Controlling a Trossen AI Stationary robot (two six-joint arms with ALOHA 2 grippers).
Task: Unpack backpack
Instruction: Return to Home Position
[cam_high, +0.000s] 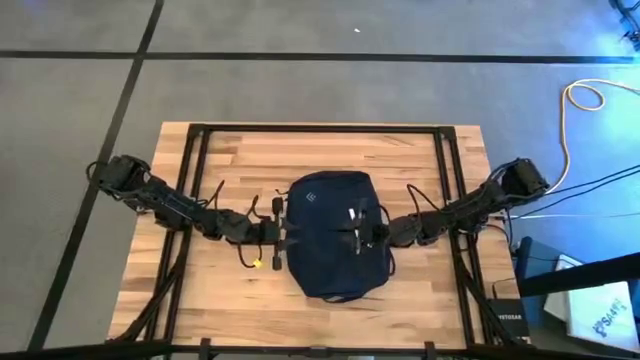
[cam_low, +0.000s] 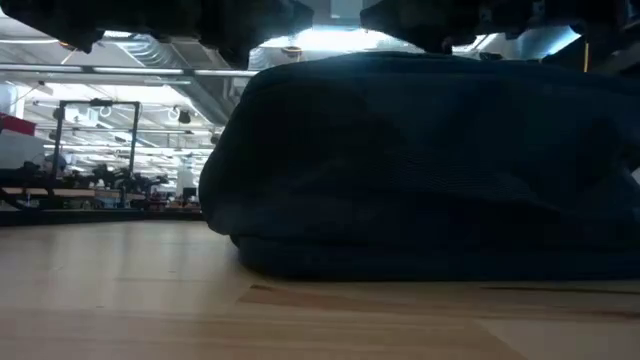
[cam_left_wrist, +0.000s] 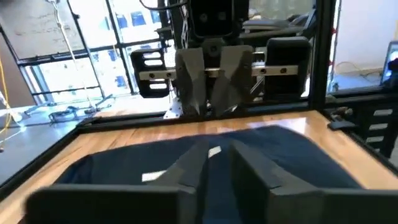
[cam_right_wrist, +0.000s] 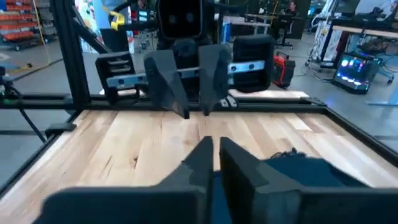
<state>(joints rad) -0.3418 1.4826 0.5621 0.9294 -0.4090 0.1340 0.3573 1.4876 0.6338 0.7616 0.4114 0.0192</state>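
Here the left tool (cam_high: 285, 232) sits at the backpack's left edge, fingers nearly closed with only a narrow gap, holding nothing visible. The right tool (cam_high: 356, 236) hangs over the backpack's right half, fingers likewise almost together. The navy backpack (cam_high: 332, 235) lies flat at the centre of the wooden bench (cam_high: 220, 290), between both arms.

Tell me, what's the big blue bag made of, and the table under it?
The backpack looks like soft, matte navy fabric: it slumps and rounds at its edges. The table looks like pale wood with a smooth finish: long plank strips and grain show.
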